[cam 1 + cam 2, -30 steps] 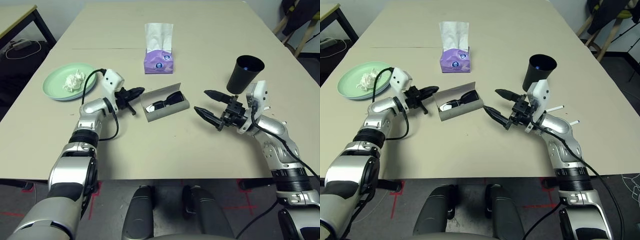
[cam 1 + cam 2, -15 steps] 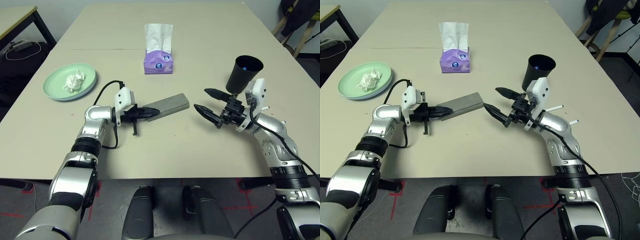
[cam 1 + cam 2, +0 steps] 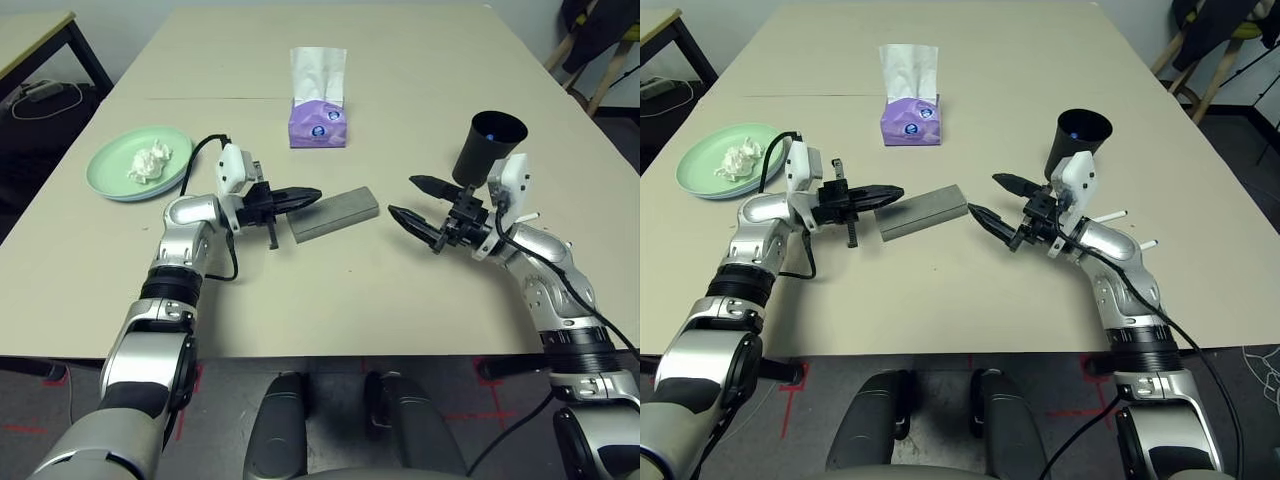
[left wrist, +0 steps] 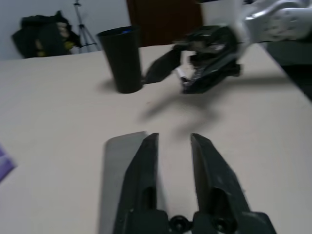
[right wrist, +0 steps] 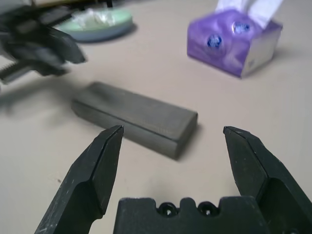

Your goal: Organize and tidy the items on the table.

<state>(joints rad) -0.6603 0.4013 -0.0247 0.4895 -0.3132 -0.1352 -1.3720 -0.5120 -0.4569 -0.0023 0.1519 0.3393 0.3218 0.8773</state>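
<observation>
Lying shut on the table (image 3: 330, 310), the grey glasses case (image 3: 336, 214) sits right between the two tools, and that's where we look first! Its lid is down, and the case runs at a slant, one end by the left tool (image 4: 174, 136), the other just short of the right.

And the left tool, it's open, a narrow gap between its fingers, nothing gripped, hovering at its end of the case; whether it touches the lid, I cannot tell. Across from it, the right tool (image 3: 402, 196) stands wide open and empty, fingers pointing in toward the case.

Moving outward now: just beyond the right tool there's the black cup (image 3: 488, 148), standing upright, mouth up, with a spot of blue inside. Over beyond the left tool, on its outer side, come the plates (image 3: 112, 182), pale green stacked on light blue, and the crumpled white tissue (image 3: 149, 162) rests on top. Farther out than either tool, past the case, stands the purple tissue box (image 3: 317, 125), one white sheet poking straight up!
</observation>
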